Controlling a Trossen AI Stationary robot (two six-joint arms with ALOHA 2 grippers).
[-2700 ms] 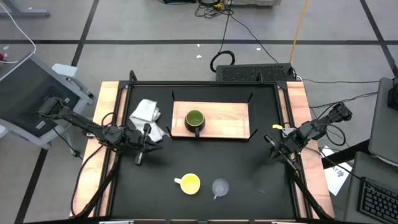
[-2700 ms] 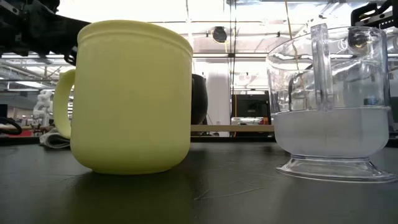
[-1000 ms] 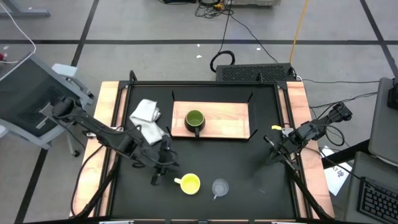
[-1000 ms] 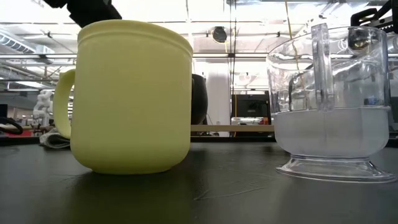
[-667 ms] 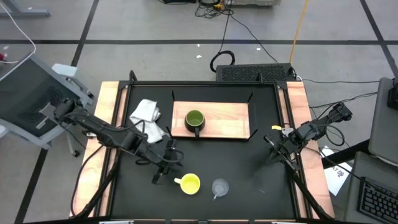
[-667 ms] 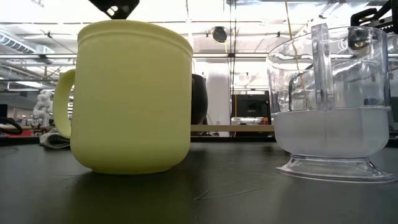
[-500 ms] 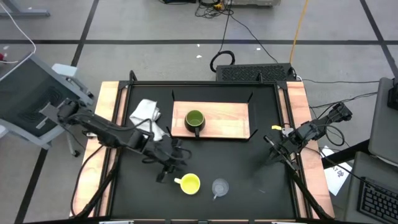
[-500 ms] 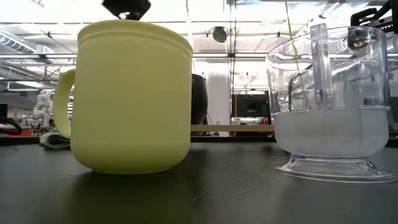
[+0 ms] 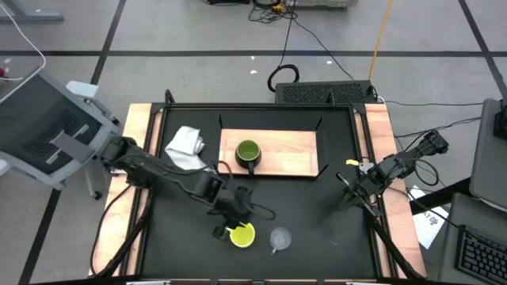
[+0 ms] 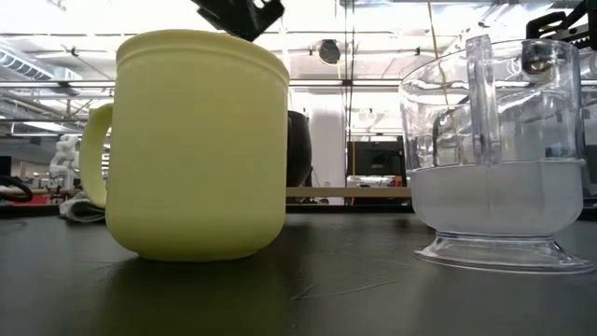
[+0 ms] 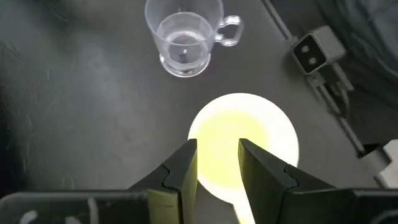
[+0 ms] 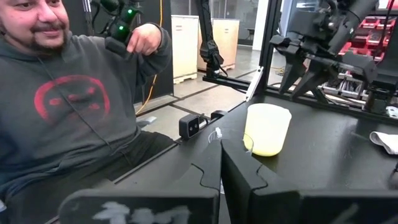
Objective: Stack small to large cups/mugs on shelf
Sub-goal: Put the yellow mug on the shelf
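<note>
The yellow mug (image 9: 242, 235) stands upright on the black table near its front edge, with the clear glass cup (image 9: 280, 237) just to its right. The dark green mug (image 9: 248, 153) stands on the light-wood shelf (image 9: 293, 158) at the back. My left gripper (image 9: 226, 226) is open and points down over the yellow mug's handle side. In the left wrist view (image 11: 217, 149) its fingers stand above the rim of the yellow mug (image 11: 249, 140). In the low view the left gripper (image 10: 238, 17) is just above the mug (image 10: 196, 149); I see no touch. My right gripper (image 9: 343, 194) waits shut at the table's right side.
A white cloth (image 9: 186, 146) lies left of the shelf. A small camera box (image 11: 314, 53) with its cable sits at the table's near edge, close to the mugs. A person (image 12: 68, 106) sits beyond the near edge.
My left gripper has gone toward the table's right and near edges, from beside the white cloth to a place over the yellow mug. The mugs, the glass cup and my right arm have stayed where they were.
</note>
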